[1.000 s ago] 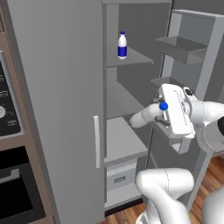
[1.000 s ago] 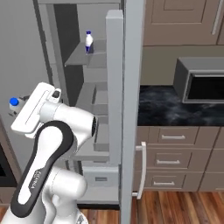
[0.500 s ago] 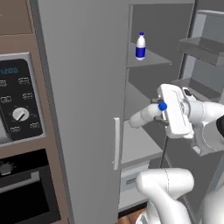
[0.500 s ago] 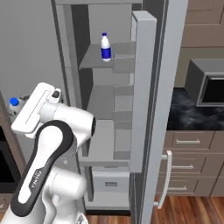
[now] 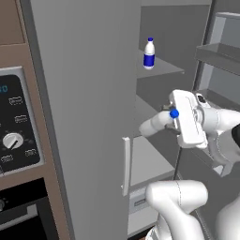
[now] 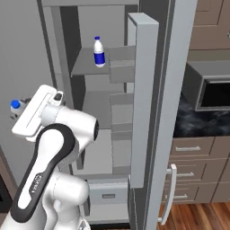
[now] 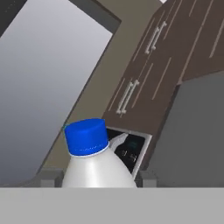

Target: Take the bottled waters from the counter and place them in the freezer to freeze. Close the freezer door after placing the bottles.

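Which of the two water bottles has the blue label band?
The bottle standing on the freezer shelf; the other bottle, in the gripper, shows plain white below its blue cap.

Held bottle's (image 7: 97,164) body below frame edge.

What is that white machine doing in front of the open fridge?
It is putting water bottles into the freezer. One bottle already stands on an upper shelf. The arm's tool grips a second, blue-capped bottle, held outside the compartment. The freezer door stands open.
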Robot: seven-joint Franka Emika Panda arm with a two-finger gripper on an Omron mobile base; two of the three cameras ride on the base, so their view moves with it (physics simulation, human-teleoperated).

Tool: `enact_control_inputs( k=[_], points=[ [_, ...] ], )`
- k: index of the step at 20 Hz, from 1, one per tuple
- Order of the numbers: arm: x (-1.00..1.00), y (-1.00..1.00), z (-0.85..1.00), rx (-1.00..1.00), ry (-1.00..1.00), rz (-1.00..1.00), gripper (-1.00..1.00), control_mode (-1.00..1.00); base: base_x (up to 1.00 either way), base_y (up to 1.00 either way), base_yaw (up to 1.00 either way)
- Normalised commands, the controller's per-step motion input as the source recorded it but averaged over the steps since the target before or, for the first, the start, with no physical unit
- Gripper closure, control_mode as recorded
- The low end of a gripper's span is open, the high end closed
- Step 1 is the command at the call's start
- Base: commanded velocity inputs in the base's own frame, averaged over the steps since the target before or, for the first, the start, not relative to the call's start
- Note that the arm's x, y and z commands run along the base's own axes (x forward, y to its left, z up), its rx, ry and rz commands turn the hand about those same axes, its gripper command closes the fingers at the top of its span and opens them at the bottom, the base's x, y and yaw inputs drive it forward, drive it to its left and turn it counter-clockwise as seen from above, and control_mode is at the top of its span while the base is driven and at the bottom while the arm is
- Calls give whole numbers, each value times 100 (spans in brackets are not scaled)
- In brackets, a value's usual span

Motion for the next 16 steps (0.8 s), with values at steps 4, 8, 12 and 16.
enact_control_inputs(
  k=[4, 8, 12, 16],
  points=[
    [0, -4, 22, 0, 0, -57, 100, -100, 0, 0, 0],
    [2, -2, 57, 5, 0, -53, 100, -100, 0, 0, 0],
    [-10, -39, 75, 25, 0, -45, 100, -100, 0, 0, 0],
    [-12, -52, 63, 44, 4, -26, 100, -100, 0, 0, 0]
  ],
)
